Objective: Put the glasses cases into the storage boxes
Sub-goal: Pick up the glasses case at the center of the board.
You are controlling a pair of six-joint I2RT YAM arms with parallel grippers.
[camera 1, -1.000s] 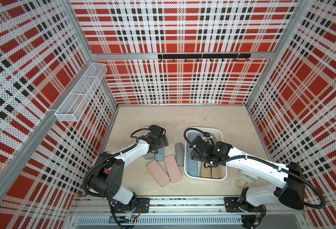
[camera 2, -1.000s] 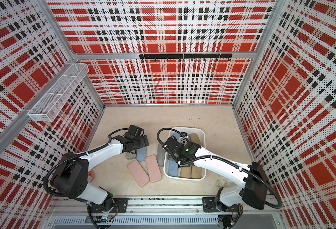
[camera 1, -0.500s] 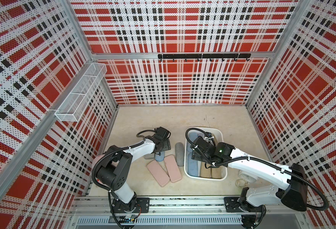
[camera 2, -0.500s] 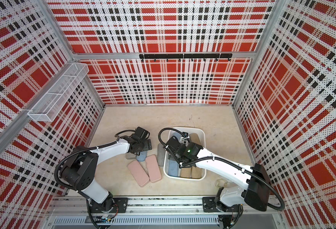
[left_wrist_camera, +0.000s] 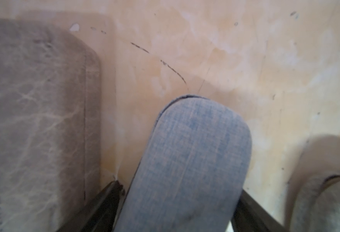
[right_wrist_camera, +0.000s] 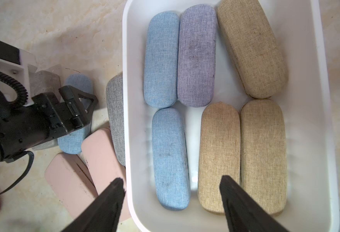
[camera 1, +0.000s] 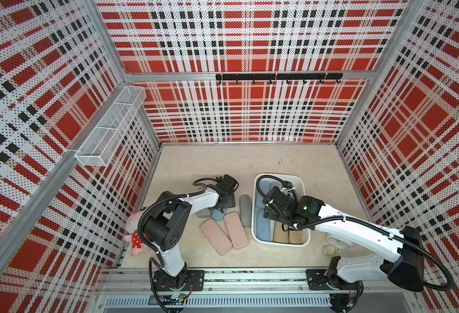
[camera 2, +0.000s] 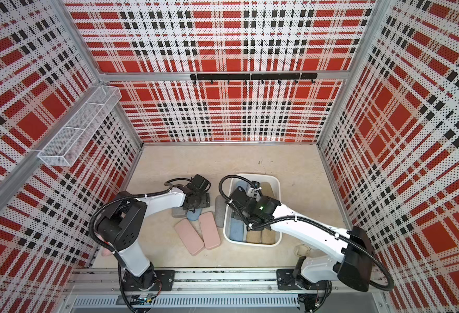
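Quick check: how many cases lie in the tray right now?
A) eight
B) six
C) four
B: the right wrist view shows the tray holding two blue cases, one lavender case and three tan cases.

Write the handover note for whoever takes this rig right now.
Left gripper: fingers straddle the blue case on the table; grip unclear.
Right gripper: open, empty, above the white tray.
Done: six cases in the tray: two blue cases, a lavender case, three tan cases.
Left: that blue case, the grey fabric case beside the tray, two pink flat cases, the grey flat case.
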